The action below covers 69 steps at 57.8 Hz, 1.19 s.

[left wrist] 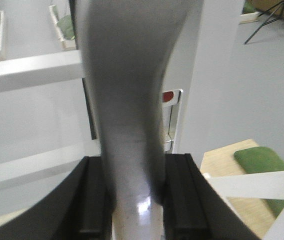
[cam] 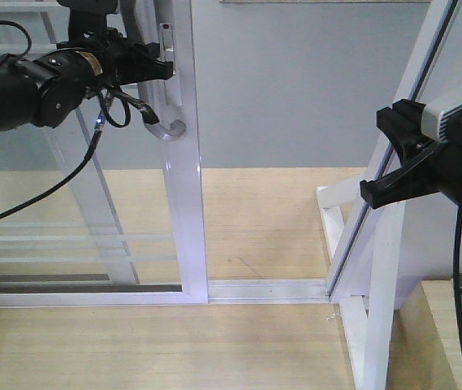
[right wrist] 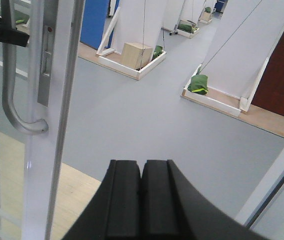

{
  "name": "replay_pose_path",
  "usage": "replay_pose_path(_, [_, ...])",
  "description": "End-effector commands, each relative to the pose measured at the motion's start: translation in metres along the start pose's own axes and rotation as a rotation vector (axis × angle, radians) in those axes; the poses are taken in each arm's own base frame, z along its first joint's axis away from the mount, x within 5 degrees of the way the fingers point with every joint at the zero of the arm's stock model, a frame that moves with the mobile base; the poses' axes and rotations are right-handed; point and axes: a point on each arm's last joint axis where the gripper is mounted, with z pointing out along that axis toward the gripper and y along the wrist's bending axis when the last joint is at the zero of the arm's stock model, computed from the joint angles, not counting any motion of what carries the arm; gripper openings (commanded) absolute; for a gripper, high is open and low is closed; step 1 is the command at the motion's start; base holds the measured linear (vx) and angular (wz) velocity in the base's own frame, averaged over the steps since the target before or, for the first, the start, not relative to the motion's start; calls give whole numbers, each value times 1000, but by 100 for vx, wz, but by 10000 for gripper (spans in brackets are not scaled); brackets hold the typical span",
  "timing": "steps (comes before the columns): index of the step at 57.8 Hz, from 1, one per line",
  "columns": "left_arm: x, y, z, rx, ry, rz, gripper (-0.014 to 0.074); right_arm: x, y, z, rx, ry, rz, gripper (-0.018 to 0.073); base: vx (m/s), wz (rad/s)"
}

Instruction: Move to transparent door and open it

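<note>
Both left gripper (left wrist: 132, 200) fingers around handle (left wrist: 127, 100)

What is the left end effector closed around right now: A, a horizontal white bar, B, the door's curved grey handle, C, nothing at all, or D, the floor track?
B: in the left wrist view the left end effector has its fingers on either side of the grey handle of the transparent door.
</note>
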Motion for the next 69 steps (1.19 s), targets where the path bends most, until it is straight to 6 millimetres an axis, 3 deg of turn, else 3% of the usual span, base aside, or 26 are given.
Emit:
replay_pose_path(1, [-54,22,-34,-46,-177,-34,-3,-20,-7,-3,47,-125,-9,-5,0,0])
replay_pose_path(27, [-73,59,-66,-161,-162,-22,-3,-19,-7,-3,46,-123,-7,-5,0,0])
replay_pose_path(47, [-78,58,-94,-211,-76,126,-3,-19,-7,-3,46,-123,-5,-5,0,0])
replay_pose_path(59, [-57,51,-125,-199,-56,121,-3,-18,-6,-3,41,-110,-6,-5,0,0])
replay_pose_path(69, [-32,42,-170,-193,-44,120,-3,-21,-7,-10,35,-109,-4,-5,0,0])
